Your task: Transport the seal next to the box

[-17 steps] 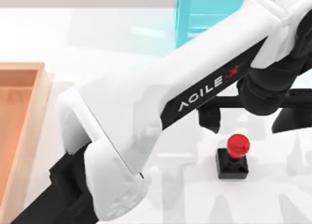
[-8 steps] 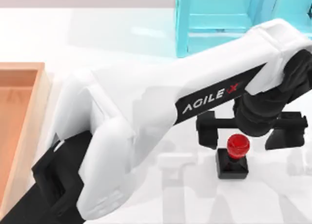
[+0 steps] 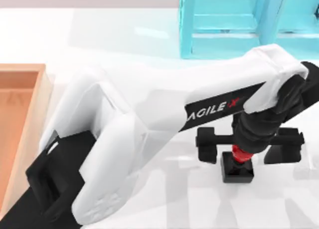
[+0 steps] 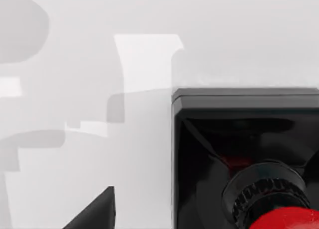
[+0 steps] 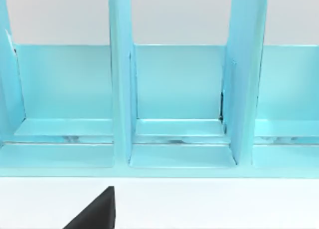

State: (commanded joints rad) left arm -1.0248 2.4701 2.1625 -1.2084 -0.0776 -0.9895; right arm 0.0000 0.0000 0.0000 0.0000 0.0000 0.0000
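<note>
The left gripper (image 3: 249,145), jaws spread wide and empty, straddles the small black-based, red-knobbed seal (image 3: 238,165), probably light and rigid, best pinched at its knob.

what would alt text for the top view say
The left arm's open claw hangs directly over the seal at the table's right, one finger to each side. The wooden box lies at the left edge, a cyan shelf at the back.
</note>
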